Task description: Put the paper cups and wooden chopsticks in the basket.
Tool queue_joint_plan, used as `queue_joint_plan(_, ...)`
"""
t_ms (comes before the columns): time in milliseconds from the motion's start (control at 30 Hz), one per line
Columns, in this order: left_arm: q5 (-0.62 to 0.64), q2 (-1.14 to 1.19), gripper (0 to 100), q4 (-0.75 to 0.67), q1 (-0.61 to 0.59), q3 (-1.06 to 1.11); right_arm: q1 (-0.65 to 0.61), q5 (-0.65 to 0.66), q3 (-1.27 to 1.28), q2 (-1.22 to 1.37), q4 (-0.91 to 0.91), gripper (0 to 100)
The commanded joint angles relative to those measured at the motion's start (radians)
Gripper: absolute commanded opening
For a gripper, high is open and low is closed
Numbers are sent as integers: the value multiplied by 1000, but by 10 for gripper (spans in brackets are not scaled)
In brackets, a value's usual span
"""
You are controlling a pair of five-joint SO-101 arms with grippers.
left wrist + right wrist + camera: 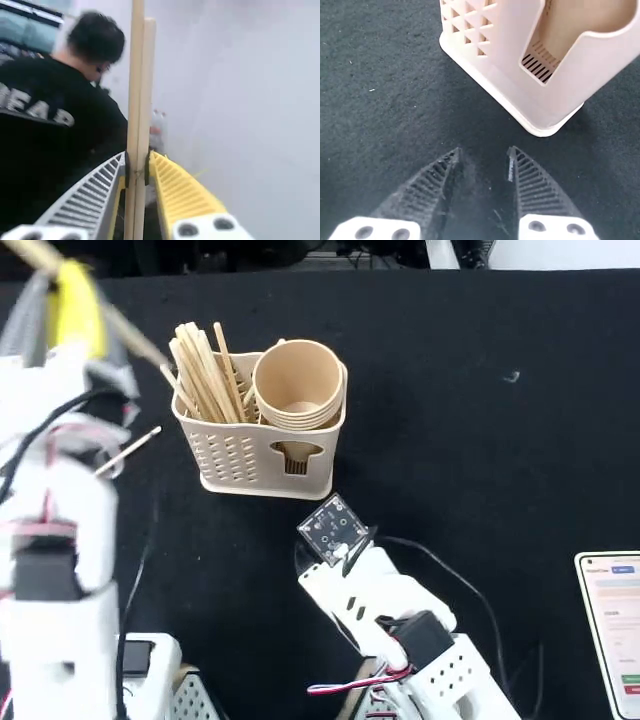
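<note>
Chopsticks (138, 90), a pair, are clamped in the left gripper (136, 172), raised at the far left of the basket (262, 465), which holds cups (298, 380) and more sticks (205, 370). Next, I'd say: tip them in. Right gripper (482, 160) gapes empty just near-side.

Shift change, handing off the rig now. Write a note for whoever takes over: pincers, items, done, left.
Left pincer: shut on a pair of held chopsticks, raised off to one side of the basket.
Right pincer: open, empty, low over the table in front of the basket.
Done: paper cups stacked in the basket, chopstick bundle in its other compartment.
Left: drop the held pair in. A loose chopstick seems to lie on the table by the left arm.
</note>
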Motion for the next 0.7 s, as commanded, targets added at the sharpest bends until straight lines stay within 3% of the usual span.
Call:
queue_joint_plan(0,5,103,30,-49,84,-59,-14,9,-8,-16,-20,149)
queue_joint_plan(300,5,265,30,-69,105,-50,-14,9,-12,-16,-20,149)
queue_joint_plan(433,5,255,39,54,107,-61,-14,9,-13,-16,-20,149)
queue_joint_plan(600,11,233,172,183,102,-74,-14,9,-13,-16,-20,149)
queue_joint_plan(667,5,221,178,219,102,-76,-14,9,-13,-16,-20,149)
